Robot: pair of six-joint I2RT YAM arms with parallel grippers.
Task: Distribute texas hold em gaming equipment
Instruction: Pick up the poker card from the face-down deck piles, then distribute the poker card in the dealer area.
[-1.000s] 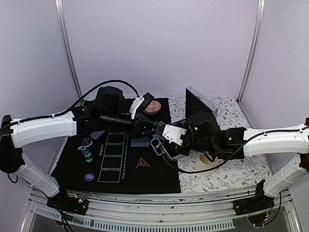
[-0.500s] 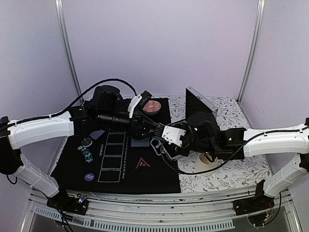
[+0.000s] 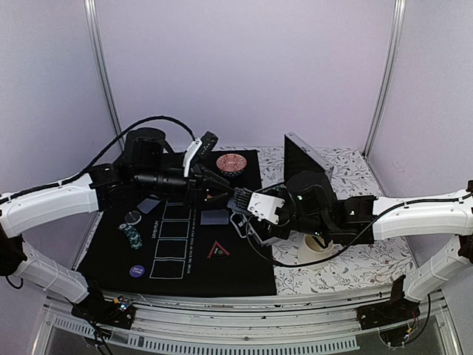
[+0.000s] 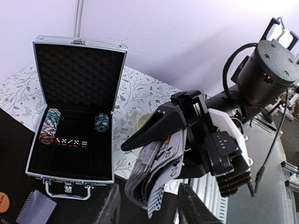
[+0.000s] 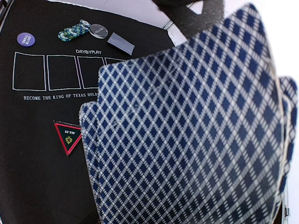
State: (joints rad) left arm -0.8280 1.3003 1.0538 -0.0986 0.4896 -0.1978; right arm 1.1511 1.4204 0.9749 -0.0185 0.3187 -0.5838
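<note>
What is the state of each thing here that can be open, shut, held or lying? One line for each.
case: open, lid upright.
deck of cards: held in the air, slightly fanned.
right gripper: shut on the deck of cards.
left gripper: open, holding nothing.
loose card: lying face down on the mat.

**Robot test booth in a laboratory.**
Plain pale wall panels (image 3: 244,66) joined by metal posts (image 3: 103,74) enclose a single table (image 3: 355,260) under a floral cloth. An aluminium rail (image 3: 244,329) along the lower edge of the frame carries the clamped arm bases (image 3: 111,309), and black cables (image 3: 159,120) run exposed.
</note>
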